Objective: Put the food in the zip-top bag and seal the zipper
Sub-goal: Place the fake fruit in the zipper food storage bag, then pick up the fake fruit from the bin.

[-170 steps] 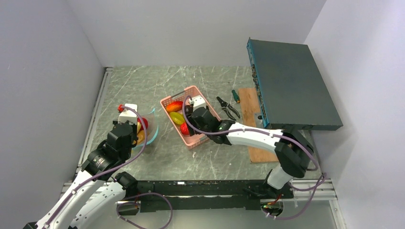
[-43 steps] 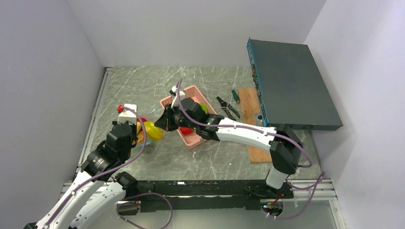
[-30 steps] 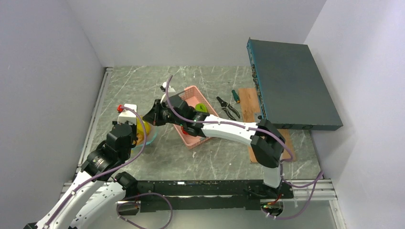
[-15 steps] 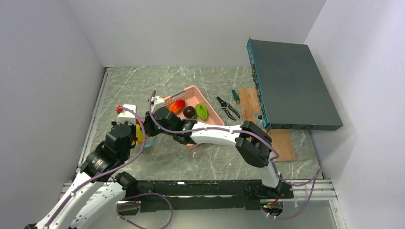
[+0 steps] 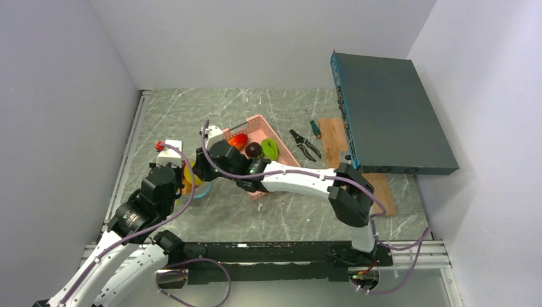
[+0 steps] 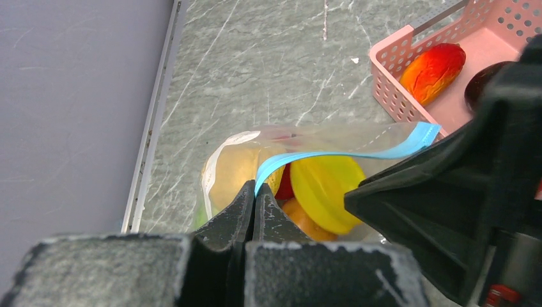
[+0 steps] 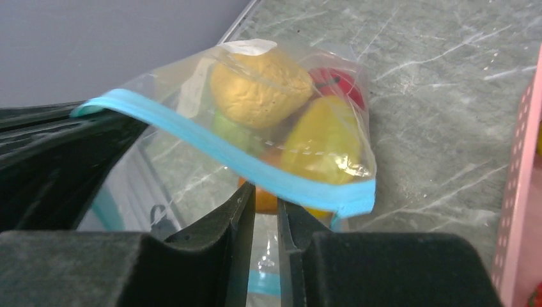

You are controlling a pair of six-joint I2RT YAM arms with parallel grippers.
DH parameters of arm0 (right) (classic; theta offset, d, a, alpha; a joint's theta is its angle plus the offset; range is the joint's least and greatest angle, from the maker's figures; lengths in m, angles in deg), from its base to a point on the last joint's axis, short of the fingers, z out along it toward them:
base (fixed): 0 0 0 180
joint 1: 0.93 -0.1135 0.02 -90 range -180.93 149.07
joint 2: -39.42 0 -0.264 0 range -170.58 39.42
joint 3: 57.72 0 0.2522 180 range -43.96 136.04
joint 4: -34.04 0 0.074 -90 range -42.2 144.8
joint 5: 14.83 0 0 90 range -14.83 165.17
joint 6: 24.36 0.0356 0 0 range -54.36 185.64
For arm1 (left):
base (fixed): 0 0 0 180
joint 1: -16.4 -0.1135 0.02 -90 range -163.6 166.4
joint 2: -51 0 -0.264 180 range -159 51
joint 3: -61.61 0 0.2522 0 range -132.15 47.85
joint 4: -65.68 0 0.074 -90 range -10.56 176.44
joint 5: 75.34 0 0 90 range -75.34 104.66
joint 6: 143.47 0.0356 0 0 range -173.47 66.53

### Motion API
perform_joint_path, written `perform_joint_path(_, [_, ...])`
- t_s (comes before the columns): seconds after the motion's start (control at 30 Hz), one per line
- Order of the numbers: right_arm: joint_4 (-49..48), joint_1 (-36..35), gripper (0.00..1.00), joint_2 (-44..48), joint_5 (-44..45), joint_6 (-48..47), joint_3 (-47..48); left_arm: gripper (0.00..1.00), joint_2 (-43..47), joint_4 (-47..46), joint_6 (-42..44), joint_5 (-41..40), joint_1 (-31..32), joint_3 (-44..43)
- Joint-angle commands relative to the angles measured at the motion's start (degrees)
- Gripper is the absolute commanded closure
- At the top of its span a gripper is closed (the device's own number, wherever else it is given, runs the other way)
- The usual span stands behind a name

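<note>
The zip-top bag [image 5: 195, 181] lies left of the pink basket, holding yellow [image 7: 326, 137], tan [image 7: 259, 86], red [image 7: 339, 83] and orange food. My left gripper [image 6: 254, 192] is shut on the left end of the teal zipper [image 6: 345, 152]. My right gripper [image 7: 266, 195] is at the bag's mouth, just under the zipper strip [image 7: 224, 150]. Its jaws stand a narrow gap apart, with clear plastic showing between them. From above it [image 5: 199, 167] sits right over the bag. A red-orange piece [image 5: 238, 140], a dark purple piece [image 5: 254, 149] and a green piece [image 5: 270, 149] lie in the basket.
The pink slotted basket [image 5: 285, 155] stands right of the bag under my right forearm. Pliers [image 5: 305, 146], a screwdriver [image 5: 315, 128] and a wooden board [image 5: 332, 144] lie further right. A dark teal box [image 5: 390, 115] overhangs the right side. A wall runs along the left.
My right arm carried a yellow piece from the basket leftward to the bag; the piece now sits inside it. In the last half second it was still moving. The left arm held still.
</note>
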Motion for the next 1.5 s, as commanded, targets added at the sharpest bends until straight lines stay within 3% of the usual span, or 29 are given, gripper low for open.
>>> perform_joint_path(0.0, [1.4,-0.7,0.78,7.1,1.5,-2.5,-1.3,1.0,-0.1,-1.5,-0.1,-0.4,0.1,-0.5])
perform_joint_path(0.27, [2.7,-0.7,0.74,13.2,3.2,-3.7,-5.6,1.0,0.4,-1.8,0.1,-0.2,0.1,-0.3])
perform_joint_path(0.5, [3.1,-0.4,0.69,21.8,10.9,-6.4,-13.7,1.0,1.2,-1.9,0.3,0.0,0.0,-0.4])
perform_joint_path(0.7, [1.2,4.5,0.51,26.8,17.0,-4.3,-21.3,1.0,1.0,-1.9,0.2,-0.5,-0.3,-0.5])
perform_joint_path(0.83, [6.0,10.8,0.5,23.0,13.3,0.6,-19.8,1.0,-0.2,-1.1,-0.1,0.1,-1.1,-1.1])
perform_joint_path(1.0, [14.9,14.9,0.46,14.0,13.2,5.8,-10.9,1.0,0.7,-1.7,0.2,1.1,-1.3,-0.8])
perform_joint_path(1.1, [17.6,16.0,0.45,9.6,12.2,10.0,-7.0,1.0,1.0,-1.8,0.4,1.4,-1.5,-0.8])
perform_joint_path(1.27, [14.1,16.4,0.43,5.9,12.5,16.2,-5.8,1.0,0.6,-1.6,0.2,1.9,-1.7,-1.1])
perform_joint_path(1.47, [24.3,16.4,0.43,-2.1,17.2,27.9,3.8,1.0,2.1,-1.4,0.0,2.3,-1.8,-1.2])
